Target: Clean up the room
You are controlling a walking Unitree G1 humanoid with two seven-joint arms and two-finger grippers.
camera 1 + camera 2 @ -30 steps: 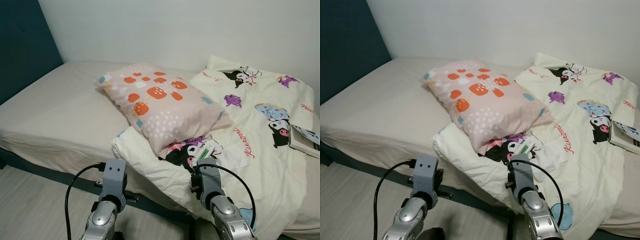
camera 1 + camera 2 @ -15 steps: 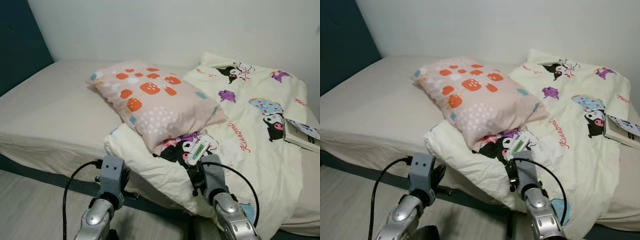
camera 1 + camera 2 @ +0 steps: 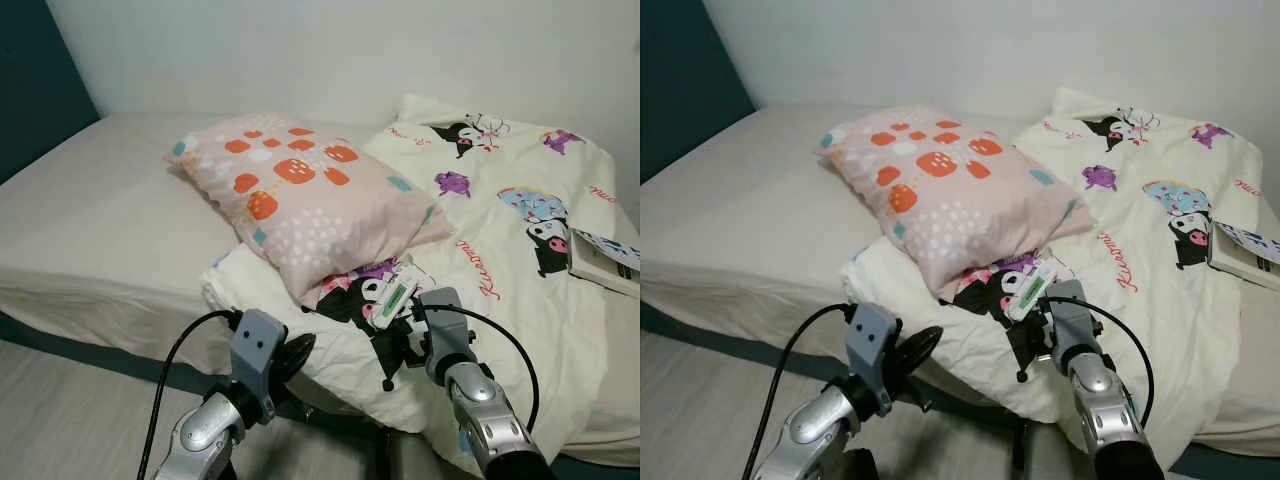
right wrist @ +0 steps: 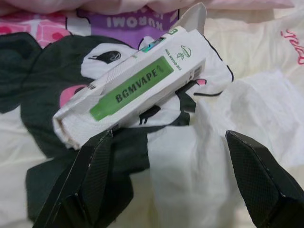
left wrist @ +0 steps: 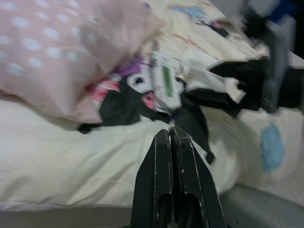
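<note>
A small white box with a green label [image 4: 137,90] lies on the cartoon-print duvet [image 3: 520,250], just below the lower edge of a pink pillow with orange spots [image 3: 300,200]. My right gripper [image 4: 169,135] is open, its two black fingers [image 4: 90,180] spread wide just short of the box and above a crumpled white tissue. In the head views the right gripper [image 3: 403,338] hovers over the duvet's front fold, right beside the box [image 3: 393,297]. My left gripper [image 5: 170,130] is shut and empty, held low in front of the bed edge and pointing at the box.
The beige mattress [image 3: 100,220] stretches to the left, with a dark teal headboard [image 3: 30,90] behind it. A flat book or box [image 3: 605,262] lies on the duvet at the far right. Pale wooden floor [image 3: 70,410] runs along the bed's front.
Both arms have reached forward toward the bed. The right gripper has come up close to the white and green box. The left gripper has swung inward to point at it.
</note>
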